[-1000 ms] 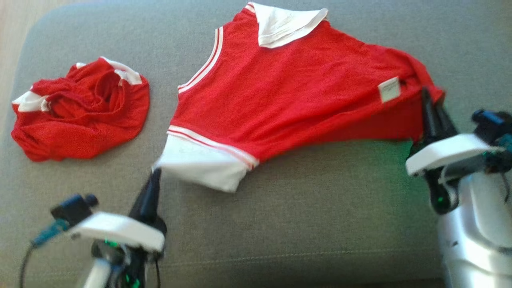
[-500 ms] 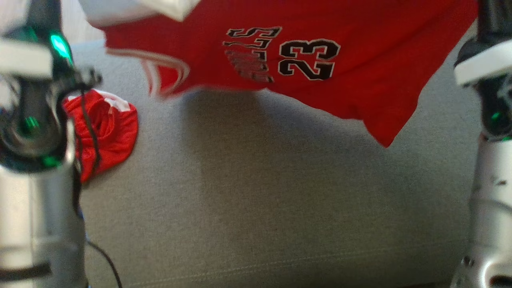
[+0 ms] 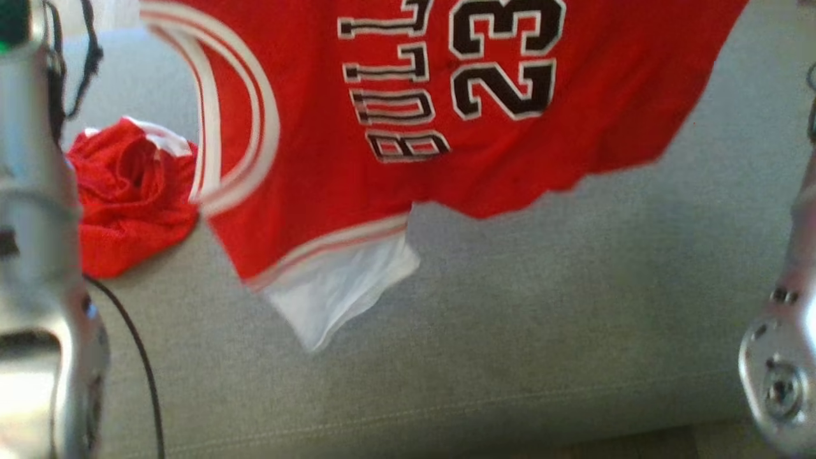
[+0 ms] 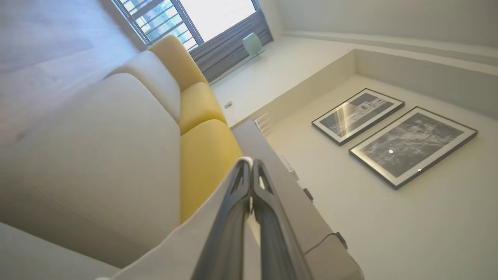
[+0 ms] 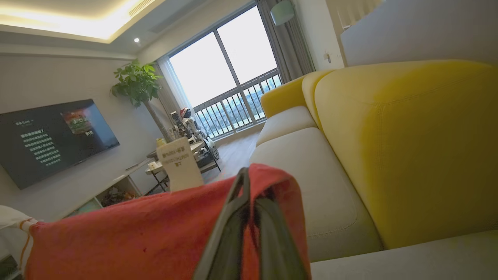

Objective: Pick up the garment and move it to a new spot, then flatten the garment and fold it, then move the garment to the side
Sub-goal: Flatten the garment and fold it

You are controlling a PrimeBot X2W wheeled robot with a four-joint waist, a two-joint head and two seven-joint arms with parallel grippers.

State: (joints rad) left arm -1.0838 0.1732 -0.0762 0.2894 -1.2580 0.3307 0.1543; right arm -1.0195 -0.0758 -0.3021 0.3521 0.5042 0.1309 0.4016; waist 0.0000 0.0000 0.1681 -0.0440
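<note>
The garment (image 3: 306,159) is a red jersey with black "BULLS 23" lettering, white trim and a white sleeve. It hangs in the air above the grey cushion (image 3: 510,319), and its top edge is cut off by the head view. In the left wrist view my left gripper (image 4: 251,165) is shut on a fold of the garment's white cloth (image 4: 194,241). In the right wrist view my right gripper (image 5: 251,182) is shut on the garment's red cloth (image 5: 136,229), which drapes over its fingers.
A second red and white garment (image 3: 127,197) lies crumpled on the cushion at the left, partly behind the hanging jersey. My left arm (image 3: 32,223) with a black cable (image 3: 140,357) fills the left edge. My right arm (image 3: 784,350) stands at the right edge. A yellow sofa back (image 5: 408,147) shows in the wrist views.
The garment lay spread on the cushion a second ago. It now hangs lifted between both raised arms with its printed side facing me. The head view has also shifted.
</note>
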